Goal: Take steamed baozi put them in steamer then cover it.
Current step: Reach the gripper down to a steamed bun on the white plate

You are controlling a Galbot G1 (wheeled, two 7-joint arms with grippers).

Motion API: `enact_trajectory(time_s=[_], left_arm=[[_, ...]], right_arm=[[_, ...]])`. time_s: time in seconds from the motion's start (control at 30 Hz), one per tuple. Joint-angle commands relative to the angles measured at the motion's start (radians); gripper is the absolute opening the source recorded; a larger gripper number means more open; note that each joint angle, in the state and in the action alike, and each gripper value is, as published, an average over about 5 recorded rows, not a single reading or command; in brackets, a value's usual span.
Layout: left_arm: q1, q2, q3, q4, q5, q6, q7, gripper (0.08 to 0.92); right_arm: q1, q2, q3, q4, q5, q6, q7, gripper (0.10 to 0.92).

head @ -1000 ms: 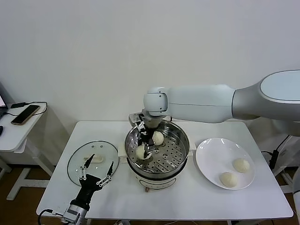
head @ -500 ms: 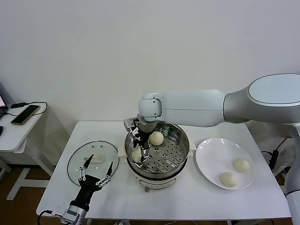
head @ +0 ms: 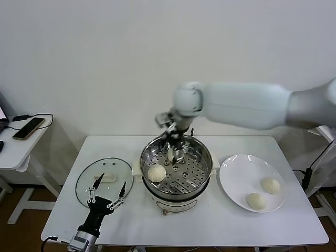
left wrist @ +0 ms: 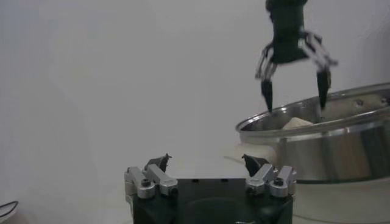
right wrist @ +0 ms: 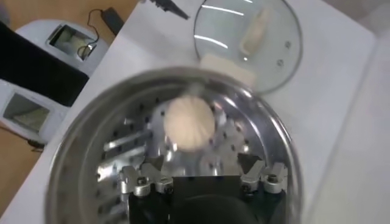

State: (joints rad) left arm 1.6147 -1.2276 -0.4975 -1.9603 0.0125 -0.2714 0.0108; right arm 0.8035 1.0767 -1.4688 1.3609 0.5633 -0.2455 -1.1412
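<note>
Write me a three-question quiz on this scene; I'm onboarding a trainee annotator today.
1. How many baozi lie on the white plate?
2. True or false: the glass lid covers the steamer.
3. The right gripper is: A) shut on a baozi, B) open above the steamer, C) over the plate.
Key: 1. Two. 2. False; it lies on the table, near the idle, open left gripper. 3. B.

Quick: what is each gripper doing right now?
Left gripper: open, empty, near the cover.
Right gripper: open, empty, above the steamer.
</note>
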Motion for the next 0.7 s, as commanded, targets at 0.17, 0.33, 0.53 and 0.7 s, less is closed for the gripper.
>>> enact_trajectory(time_s=[0.17,0.33,0.53,0.7], left_arm=[[-0.002,-0.001,0.008,-0.011,0.002,0.011,0.001,0.823],[-0.001,-0.003,0.009,-0.011,0.004,0.013,0.002,0.823],[0.000,-0.005,0.008,-0.010,0.005,0.016,0.002,0.823],[-0.001,-0.007,0.013,-0.006,0.007,0.016,0.002,0.823]], right_arm=[[0.020,-0.406,0.018,0.006,-0.210,0.149,-0.227,0.823],[-0.077,-0.505,0.006,-0.002,-0.309,0.192,-0.237,0.823],[-0.205,-0.573,-0.044,0.016,-0.347,0.212,-0.159,0.823],[-0.319,-0.590,-0.021,0.004,-0.360,0.211,-0.095,0.823]])
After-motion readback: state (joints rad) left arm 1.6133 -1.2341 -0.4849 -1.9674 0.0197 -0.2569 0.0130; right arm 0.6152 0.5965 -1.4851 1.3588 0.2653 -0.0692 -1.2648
